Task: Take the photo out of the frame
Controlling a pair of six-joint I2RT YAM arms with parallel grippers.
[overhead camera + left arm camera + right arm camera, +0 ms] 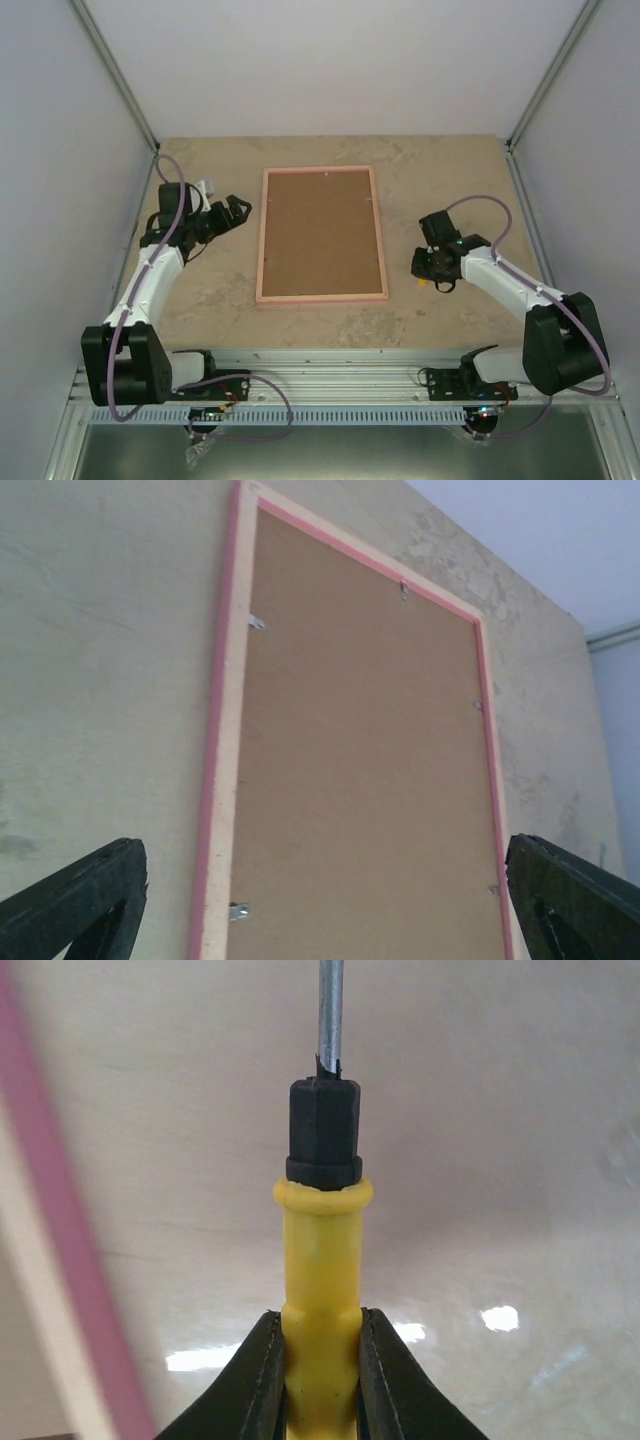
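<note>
The pink frame (322, 296) lies face down in the middle of the table, brown backing board (322, 230) up. The photo is hidden under that board. My left gripper (236, 212) hovers just left of the frame's upper left side, jaws wide open and empty. In the left wrist view the frame (218, 780) fills the space between the two fingers (90, 895). My right gripper (432, 280) is low over the table right of the frame, shut on the yellow handle of a screwdriver (320, 1260). The black collar and steel shaft point away from the gripper (322, 1360).
Small metal tabs (238, 911) hold the backing board along the frame's inner edges. The frame's pink edge (50, 1210) shows at the left of the right wrist view. Grey walls enclose the beige table (450, 170) on three sides.
</note>
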